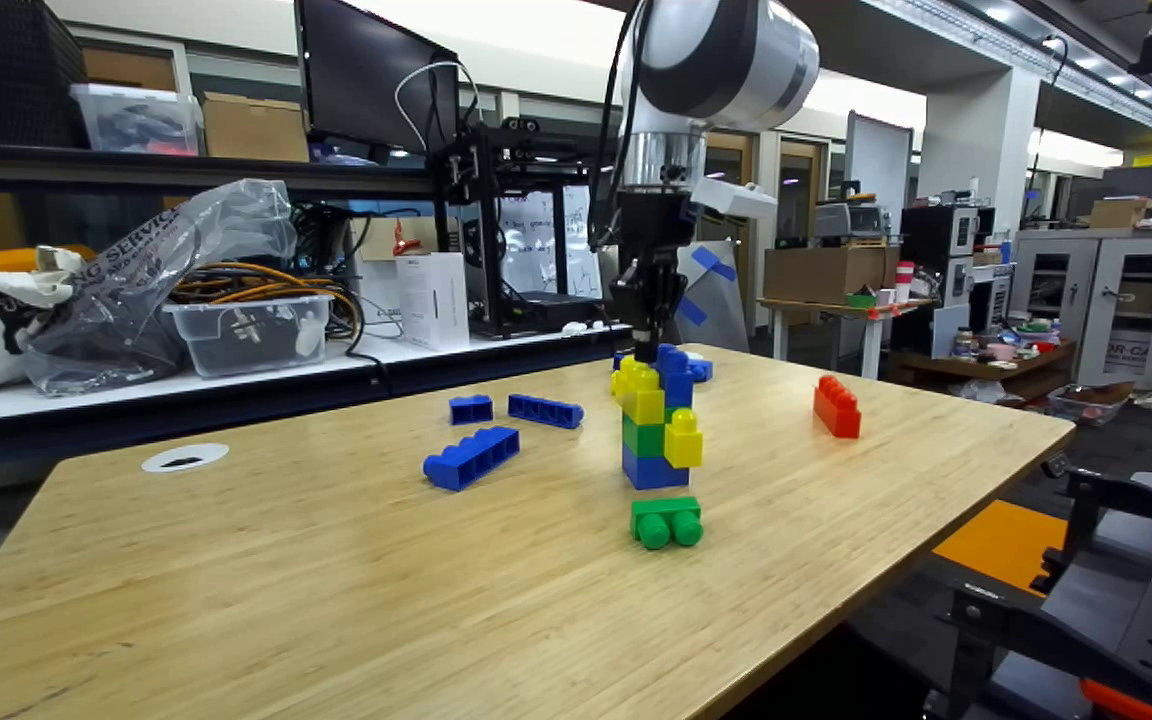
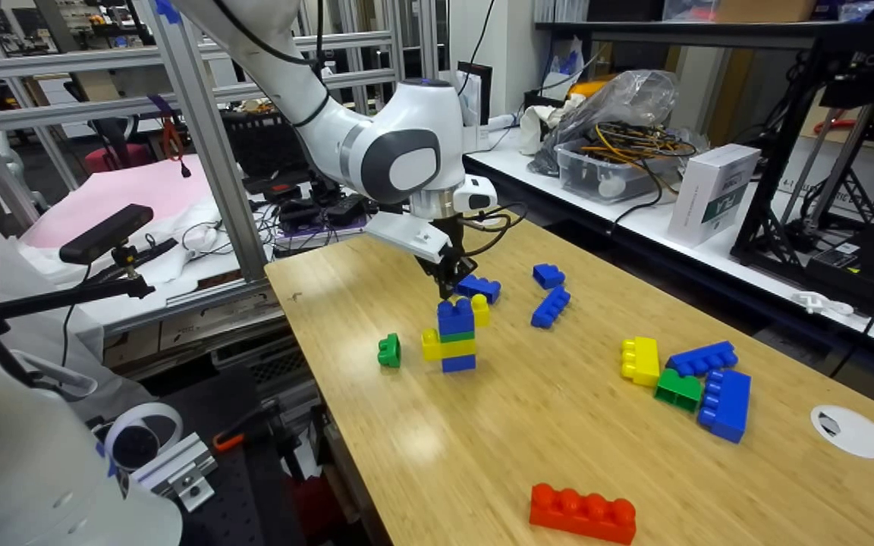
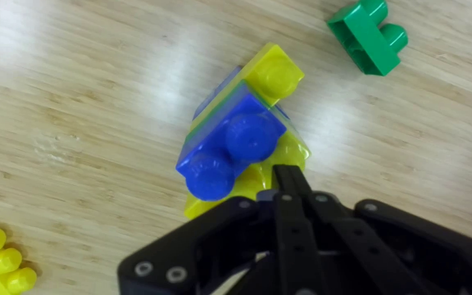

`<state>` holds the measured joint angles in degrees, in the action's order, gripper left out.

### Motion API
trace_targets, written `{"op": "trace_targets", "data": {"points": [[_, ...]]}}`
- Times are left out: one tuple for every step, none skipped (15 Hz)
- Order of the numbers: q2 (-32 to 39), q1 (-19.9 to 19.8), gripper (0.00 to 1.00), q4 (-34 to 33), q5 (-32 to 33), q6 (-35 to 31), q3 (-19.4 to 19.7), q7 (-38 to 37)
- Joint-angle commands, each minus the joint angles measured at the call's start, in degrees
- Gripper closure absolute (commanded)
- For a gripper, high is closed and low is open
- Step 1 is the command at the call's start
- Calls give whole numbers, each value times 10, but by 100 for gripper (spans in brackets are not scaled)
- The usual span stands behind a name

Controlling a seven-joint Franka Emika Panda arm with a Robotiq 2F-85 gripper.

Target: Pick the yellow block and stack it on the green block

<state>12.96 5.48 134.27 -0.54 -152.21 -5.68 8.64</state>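
Observation:
A small tower of blue, green and yellow blocks stands upright on the table. In an exterior view its yellow block (image 1: 642, 398) rests above a green block (image 1: 643, 438), beside a blue block (image 1: 674, 385). Another yellow piece (image 1: 684, 442) juts out lower down. From the wrist, the yellow block (image 3: 256, 180) shows partly behind the blue studs and my fingers. My gripper (image 3: 288, 168) is shut with nothing between its fingertips, pointing down just over that yellow block; whether they touch cannot be told. A loose green block (image 3: 369, 39) lies on its side near the tower.
Blue blocks (image 1: 473, 458) lie away from the tower. A red block (image 2: 583, 514) stands apart. A studded yellow block (image 2: 640, 361), a green block (image 2: 678, 390) and blue blocks (image 2: 725, 404) form a cluster. A white disc (image 2: 850, 431) lies near the table's edge.

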Motion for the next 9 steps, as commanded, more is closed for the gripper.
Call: {"op": "trace_targets", "data": {"points": [[-48, -12, 100, 19, -14, -7, -10, 18], [-59, -10, 100, 17, -14, -3, -10, 19], [-66, -9, 100, 14, -18, 0, -10, 20], [-71, -8, 100, 11, -18, 2, -8, 19], [-75, -10, 100, 6, -25, 8, -7, 23], [-77, -12, 100, 3, -36, 12, -5, 25], [-78, -17, 100, -3, -55, 21, -2, 32], [-77, -21, 100, -8, -77, 31, -1, 43], [-76, -30, 100, -18, -108, 56, 0, 62]]}}
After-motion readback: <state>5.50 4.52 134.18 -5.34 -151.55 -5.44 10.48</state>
